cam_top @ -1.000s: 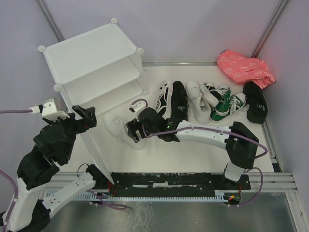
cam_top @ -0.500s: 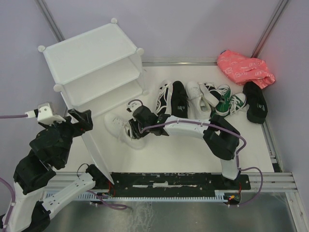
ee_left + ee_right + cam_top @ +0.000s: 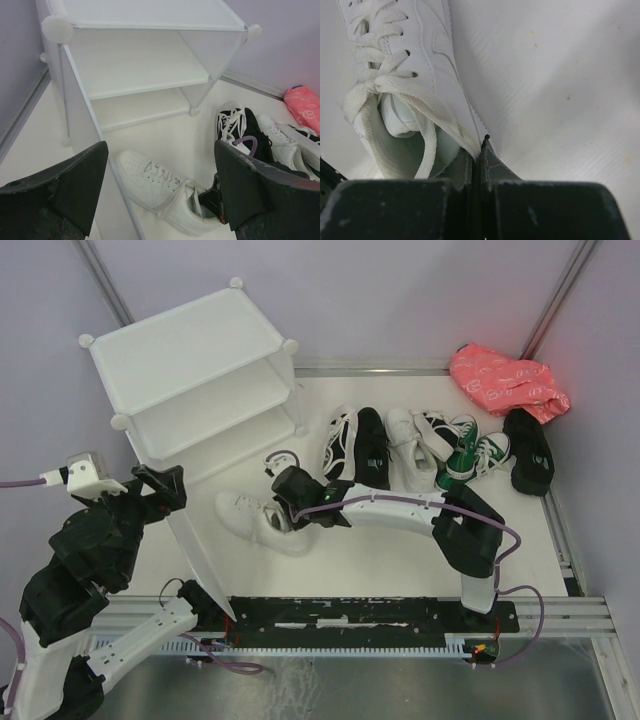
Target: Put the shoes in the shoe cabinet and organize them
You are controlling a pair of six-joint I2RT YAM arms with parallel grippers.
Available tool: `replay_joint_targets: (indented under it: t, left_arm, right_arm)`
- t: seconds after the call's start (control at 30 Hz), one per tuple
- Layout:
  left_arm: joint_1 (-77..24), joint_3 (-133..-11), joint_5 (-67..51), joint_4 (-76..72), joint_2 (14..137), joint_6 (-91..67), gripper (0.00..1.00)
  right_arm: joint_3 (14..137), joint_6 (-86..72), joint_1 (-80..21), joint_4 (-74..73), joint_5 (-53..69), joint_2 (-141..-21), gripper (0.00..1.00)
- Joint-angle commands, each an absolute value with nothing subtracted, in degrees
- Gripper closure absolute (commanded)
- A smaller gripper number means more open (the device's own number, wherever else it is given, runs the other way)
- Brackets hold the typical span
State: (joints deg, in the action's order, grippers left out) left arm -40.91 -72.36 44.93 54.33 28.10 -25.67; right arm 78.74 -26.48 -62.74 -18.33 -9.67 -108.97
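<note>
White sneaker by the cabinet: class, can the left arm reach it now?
Probably not directly: the door panel stands between the left gripper and the white sneaker, which the right gripper pinches.

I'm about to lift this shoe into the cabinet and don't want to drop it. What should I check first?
1. Right gripper shut at the heel collar of the white sneaker: ok.
2. Collar truly pinched: cannot tell.
3. Shoe cabinet shelves empty: ok.
4. Door panel swung open, beside the sneaker: ok.
5. Left gripper open, off the sneaker: ok.
</note>
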Motion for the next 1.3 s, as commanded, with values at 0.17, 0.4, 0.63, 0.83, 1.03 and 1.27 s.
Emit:
replay_joint_targets:
  t: [0.17,0.4,0.63,0.83,1.03,1.27]
  left_arm:
    - [-40.87,-76.84,44.27,51.77,31.09,-24.46,0.08]
    - [-40.86,-77.23,44.13,51.39,30.37,-24.29,0.08]
    - [-40.86,-77.36,44.71,51.48,29.21,-23.46,0.08]
    - [-40.85,-77.78,45.33,52.37,28.44,-23.60,0.08]
    - [-40.87,-78.49,45.51,53.06,28.23,-23.51,0.09]
    - [-40.87,-80.03,45.60,54.47,28.25,-23.67,0.10]
  right_arm:
    - [93.25,-25.15,-62.93,-24.11,-20.96,-100.83,1.00]
    - [103.68,-23.12,-61.72,-26.44,-20.71,-103.81,1.00]
    - [116.50,-21.47,-58.87,-28.59,-18.83,-111.71,1.00]
    - [131.51,-21.07,-56.30,-32.85,-16.86,-122.35,1.00]
    - [139.14,-22.09,-55.33,-31.44,-16.85,-127.52,1.00]
    - [145.01,-23.64,-55.35,-30.43,-17.49,-131.46,1.00]
